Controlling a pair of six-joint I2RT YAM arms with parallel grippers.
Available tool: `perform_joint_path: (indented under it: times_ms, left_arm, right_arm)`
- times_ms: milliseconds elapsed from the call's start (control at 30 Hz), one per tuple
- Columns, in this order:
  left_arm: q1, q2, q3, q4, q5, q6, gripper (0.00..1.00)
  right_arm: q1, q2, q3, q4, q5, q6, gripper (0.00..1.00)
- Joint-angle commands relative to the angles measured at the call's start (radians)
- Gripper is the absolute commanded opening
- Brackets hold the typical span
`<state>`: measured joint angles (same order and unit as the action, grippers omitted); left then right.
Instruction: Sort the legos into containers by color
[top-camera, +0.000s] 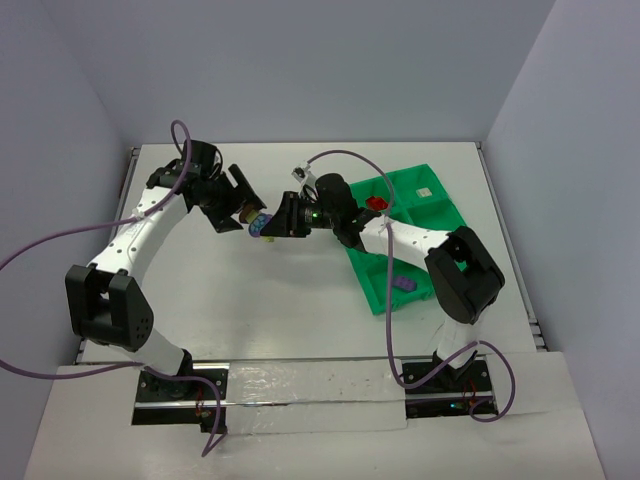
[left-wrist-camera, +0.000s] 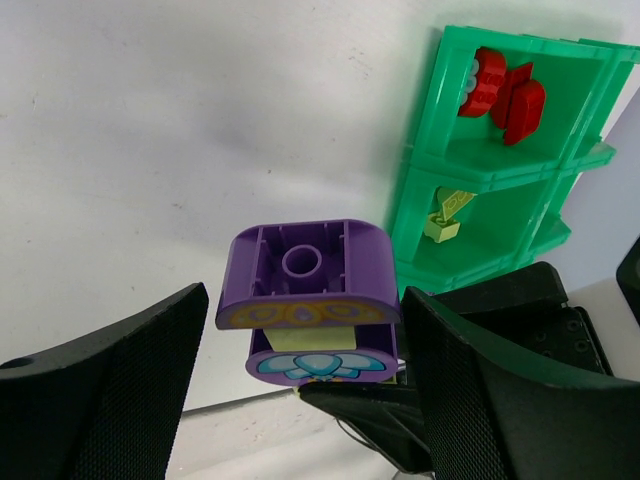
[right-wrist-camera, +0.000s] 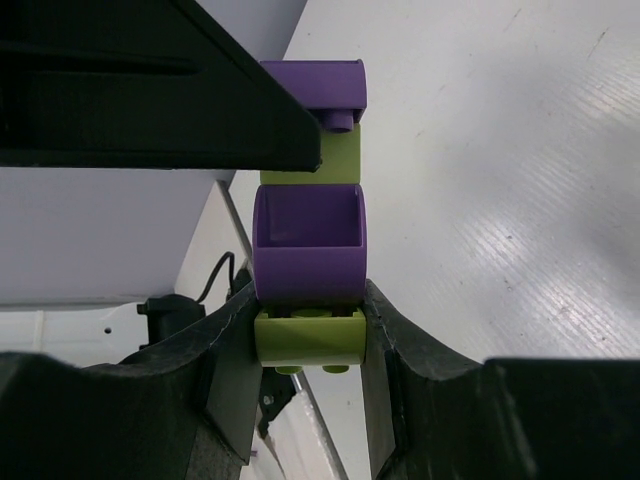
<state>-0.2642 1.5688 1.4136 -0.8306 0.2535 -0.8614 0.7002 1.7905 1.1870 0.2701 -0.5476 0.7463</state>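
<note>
A stack of purple and yellow-green legos (top-camera: 260, 222) hangs in the air between my two grippers, left of the green tray (top-camera: 372, 285). My right gripper (right-wrist-camera: 310, 322) is shut on the yellow-green brick (right-wrist-camera: 310, 338) at the stack's near end. A purple brick (right-wrist-camera: 308, 240), another yellow-green one and a second purple brick (right-wrist-camera: 312, 85) follow. My left gripper (left-wrist-camera: 300, 330) is open, its fingers on either side of the purple end brick (left-wrist-camera: 300, 262) with narrow gaps. The tray holds red bricks (left-wrist-camera: 500, 90), a yellow-green brick (left-wrist-camera: 445, 225), a purple brick (top-camera: 402, 284) and a cream piece (top-camera: 424, 192).
The tray (left-wrist-camera: 470, 160) lies at the right of the white table, tilted, under my right arm. The table is walled by pale panels at the back and sides. Purple cables loop from both arms.
</note>
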Motion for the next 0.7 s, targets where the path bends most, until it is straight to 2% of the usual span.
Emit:
perform_joint_path:
  times_ms: [0, 200, 667]
  left_arm:
    - [-0.004, -0.048, 0.007, -0.011, 0.001, -0.018, 0.85]
    - [-0.006, -0.044, -0.008, 0.022, 0.006, -0.047, 0.79]
    - [-0.018, -0.01, -0.004, 0.07, -0.014, -0.069, 0.79]
  right_arm:
    - [0.006, -0.026, 0.033, 0.021, 0.019, -0.034, 0.0]
    - [0.007, -0.032, 0.029, 0.024, 0.017, -0.036, 0.0]
    - [0.007, -0.049, 0.025, 0.03, 0.001, -0.038, 0.0]
